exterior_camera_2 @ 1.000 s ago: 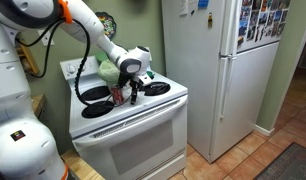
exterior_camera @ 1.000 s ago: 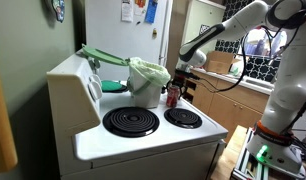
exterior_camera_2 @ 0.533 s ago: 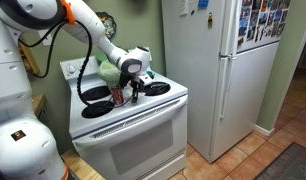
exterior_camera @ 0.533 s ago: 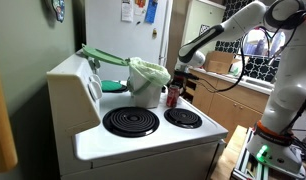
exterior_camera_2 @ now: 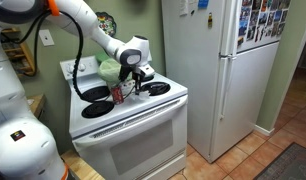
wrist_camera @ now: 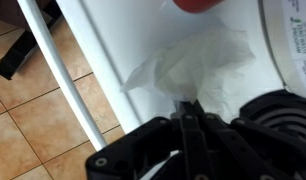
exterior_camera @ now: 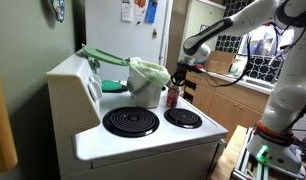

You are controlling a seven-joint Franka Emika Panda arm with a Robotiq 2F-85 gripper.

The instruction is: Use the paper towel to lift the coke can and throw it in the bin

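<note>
Coke can [exterior_camera: 173, 97] stands upright on the white stove top [exterior_camera: 158, 140], just beside the bin [exterior_camera: 145, 88]. In the wrist view the gripper [wrist_camera: 186, 108] has its jaws pressed together, seemingly pinching the near edge of the crumpled paper towel [wrist_camera: 198, 65] lying on the stove.

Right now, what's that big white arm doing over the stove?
A robot arm is working at the stove. Its end effector is shut on a crumpled paper towel, apparently pinching its edge. The red can stands on the stove beside the green-lined bin, not yet lifted.
</note>
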